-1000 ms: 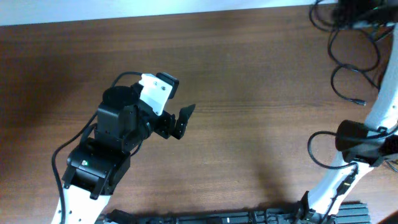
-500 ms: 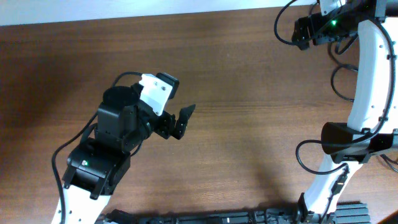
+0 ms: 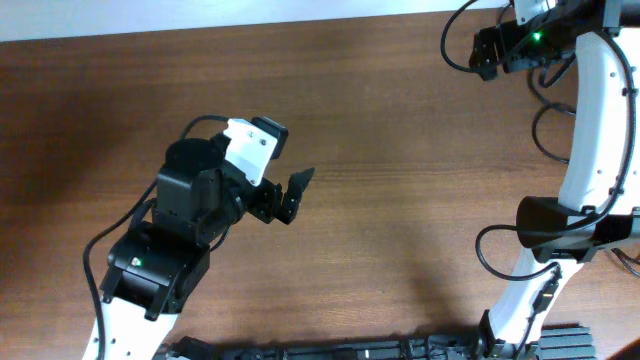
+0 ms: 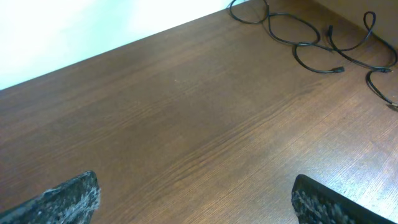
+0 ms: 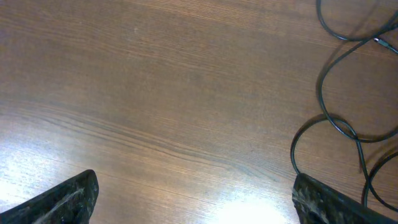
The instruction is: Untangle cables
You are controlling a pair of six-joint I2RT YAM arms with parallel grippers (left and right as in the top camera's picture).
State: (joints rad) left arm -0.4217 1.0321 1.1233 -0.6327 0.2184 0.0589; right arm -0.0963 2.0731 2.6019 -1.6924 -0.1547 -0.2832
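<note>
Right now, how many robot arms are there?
2. The left arm stands at the lower left of the table; the right arm runs up the right edge to the far corner. None seems hidden.

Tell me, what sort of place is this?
Probably a robotics lab bench: a mechanical left arm and right arm stand at a wooden table, with thin black cables lying loose near one corner.

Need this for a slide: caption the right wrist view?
Open right gripper above the wooden table, loose black cables looping at frame right.
</note>
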